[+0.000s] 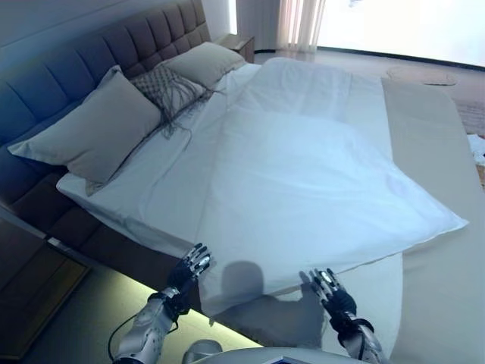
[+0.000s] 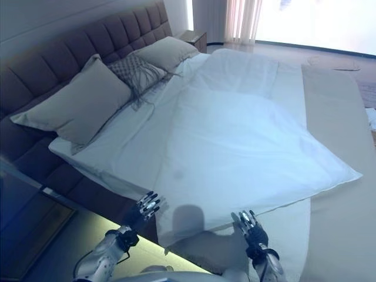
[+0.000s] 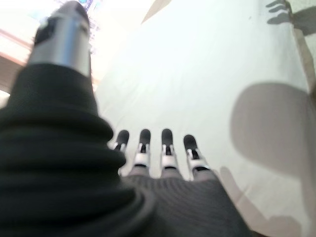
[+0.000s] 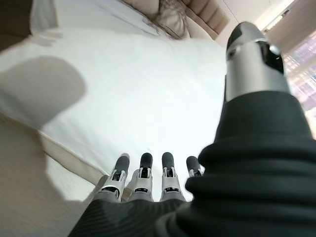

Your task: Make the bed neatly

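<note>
- White duvet (image 1: 303, 174): spread across the bed (image 1: 432, 152) through the centre of the frame, lying skewed, with one corner pointing to the right edge and its near edge at lower centre; the surface is fairly flat with shallow creases.
- Pillows: a large grey pillow (image 1: 95, 129) at left, a patterned cushion (image 1: 167, 87) and a second pillow (image 1: 204, 62) toward upper centre, all against the padded headboard (image 1: 91, 45).
- Left hand (image 1: 191, 267): lower left, at the duvet's near edge, fingers straight and spread, holding nothing.
- Right hand (image 1: 330, 288): lower right, likewise extended and empty.
- Wrist views alone show both hands' fingertips (image 3: 167, 136) lined up straight over the white fabric; the eye views and the right wrist view show the pillows.
</note>
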Controlling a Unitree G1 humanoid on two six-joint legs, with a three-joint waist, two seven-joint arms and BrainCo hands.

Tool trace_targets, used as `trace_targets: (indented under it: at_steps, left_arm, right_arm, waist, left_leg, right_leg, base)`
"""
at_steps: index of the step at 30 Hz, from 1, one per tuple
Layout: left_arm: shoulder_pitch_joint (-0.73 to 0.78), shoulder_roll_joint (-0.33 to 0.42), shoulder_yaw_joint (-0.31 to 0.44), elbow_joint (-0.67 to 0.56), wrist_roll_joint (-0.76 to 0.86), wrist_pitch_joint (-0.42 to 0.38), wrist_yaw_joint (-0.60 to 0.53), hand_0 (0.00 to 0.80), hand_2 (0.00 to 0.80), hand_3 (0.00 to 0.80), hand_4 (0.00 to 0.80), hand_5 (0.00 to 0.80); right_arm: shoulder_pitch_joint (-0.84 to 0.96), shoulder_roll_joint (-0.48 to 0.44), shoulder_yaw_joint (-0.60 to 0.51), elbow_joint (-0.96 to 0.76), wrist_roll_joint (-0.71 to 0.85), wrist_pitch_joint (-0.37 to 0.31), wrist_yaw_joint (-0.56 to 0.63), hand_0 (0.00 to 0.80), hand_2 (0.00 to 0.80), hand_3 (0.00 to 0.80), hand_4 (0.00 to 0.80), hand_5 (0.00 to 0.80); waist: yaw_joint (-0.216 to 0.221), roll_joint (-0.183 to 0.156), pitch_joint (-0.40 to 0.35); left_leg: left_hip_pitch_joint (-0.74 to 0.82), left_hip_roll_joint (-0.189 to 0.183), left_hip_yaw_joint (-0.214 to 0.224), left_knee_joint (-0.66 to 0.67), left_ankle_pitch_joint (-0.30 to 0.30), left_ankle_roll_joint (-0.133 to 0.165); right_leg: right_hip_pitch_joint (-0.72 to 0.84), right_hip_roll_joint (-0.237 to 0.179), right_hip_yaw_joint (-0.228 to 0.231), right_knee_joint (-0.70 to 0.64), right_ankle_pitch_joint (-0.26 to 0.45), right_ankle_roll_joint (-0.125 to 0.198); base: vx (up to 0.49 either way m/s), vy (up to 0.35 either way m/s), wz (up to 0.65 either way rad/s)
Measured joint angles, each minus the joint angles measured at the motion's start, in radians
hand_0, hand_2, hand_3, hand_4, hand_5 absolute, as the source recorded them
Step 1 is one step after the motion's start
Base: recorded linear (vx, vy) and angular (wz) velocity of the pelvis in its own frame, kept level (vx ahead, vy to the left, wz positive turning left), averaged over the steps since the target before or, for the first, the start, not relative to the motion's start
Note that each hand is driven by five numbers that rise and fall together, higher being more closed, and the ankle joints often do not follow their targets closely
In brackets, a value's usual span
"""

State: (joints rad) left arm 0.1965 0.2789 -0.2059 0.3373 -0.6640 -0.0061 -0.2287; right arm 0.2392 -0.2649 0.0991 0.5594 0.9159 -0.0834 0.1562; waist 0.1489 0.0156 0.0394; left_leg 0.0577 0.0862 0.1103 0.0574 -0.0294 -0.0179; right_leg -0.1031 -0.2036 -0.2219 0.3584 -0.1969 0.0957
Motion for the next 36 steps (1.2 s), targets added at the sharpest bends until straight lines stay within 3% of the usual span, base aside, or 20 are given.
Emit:
trace_targets:
  at_steps: [3, 10, 18, 23, 29, 36]
  left_arm:
    - [0.0, -0.003, 0.002, -0.001, 0.0, 0.001, 0.003, 0.0, 0.0, 0.0, 0.0, 0.0]
    - [0.0, 0.0, 0.001, -0.001, 0.001, 0.0, 0.013, 0.0, 0.0, 0.0, 0.0, 0.0]
    - [-0.005, 0.003, -0.016, 0.002, 0.001, -0.002, 0.01, 0.0, 0.0, 0.0, 0.0, 0.0]
    - [-0.017, 0.009, -0.049, 0.017, 0.035, 0.0, -0.016, 0.0, 0.0, 0.0, 0.0, 0.0]
    - [-0.049, 0.02, -0.046, 0.016, 0.061, 0.0, -0.015, 0.0, 0.0, 0.0, 0.0, 0.0]
    - [-0.065, 0.018, -0.069, 0.025, 0.037, -0.002, 0.01, 0.0, 0.0, 0.0, 0.0, 0.0]
  right_arm:
    - [0.0, 0.004, -0.008, 0.002, 0.0, 0.0, -0.002, 0.0, 0.0, 0.0, 0.0, 0.0]
    - [-0.004, 0.022, 0.031, 0.003, 0.0, 0.004, -0.017, 0.0, 0.0, 0.0, 0.0, 0.0]
    - [-0.033, 0.021, 0.055, 0.025, 0.012, 0.016, -0.067, 0.0, 0.0, 0.0, 0.0, 0.0]
    - [-0.06, 0.048, 0.029, 0.085, 0.041, 0.017, -0.099, 0.0, 0.0, 0.0, 0.0, 0.0]
    - [-0.072, 0.062, 0.014, 0.145, 0.04, 0.025, -0.075, 0.0, 0.0, 0.0, 0.0, 0.0]
    - [-0.112, 0.028, 0.013, 0.187, 0.059, 0.077, -0.079, 0.0, 0.0, 0.0, 0.0, 0.0]
  waist:
    - [0.009, -0.004, 0.0]
    - [0.008, -0.02, -0.002]
    - [0.004, -0.013, 0.008]
    - [0.002, -0.013, 0.012]
    - [0.003, -0.002, 0.013]
    - [0.007, 0.006, 0.014]
  left_leg:
    - [-0.001, 0.003, 0.001, -0.001, 0.0, 0.0]
    - [-0.01, -0.019, 0.006, 0.01, -0.009, 0.001]
    - [-0.019, -0.021, 0.03, 0.031, -0.018, -0.007]
    - [0.022, -0.045, 0.028, 0.021, -0.028, -0.022]
    - [0.034, -0.057, 0.026, 0.013, -0.03, -0.027]
    - [-0.045, -0.024, -0.001, 0.059, -0.027, -0.023]
  right_leg:
    - [-0.001, -0.001, -0.006, 0.01, -0.004, -0.005]
    - [-0.027, -0.046, -0.011, 0.067, -0.01, 0.0]
    - [-0.068, -0.072, 0.002, 0.097, -0.013, -0.004]
    - [-0.07, -0.111, -0.006, 0.12, -0.006, 0.008]
    - [-0.063, -0.115, 0.004, 0.106, 0.014, 0.032]
    - [-0.078, -0.082, -0.026, 0.097, 0.007, 0.016]
  base:
    - [0.009, -0.147, 0.05]
    - [-0.055, -0.095, 0.02]
    - [-0.079, 0.167, -0.15]
    - [0.066, 0.087, -0.29]
    - [-0.021, -0.03, -0.13]
    - [-0.14, 0.042, 0.21]
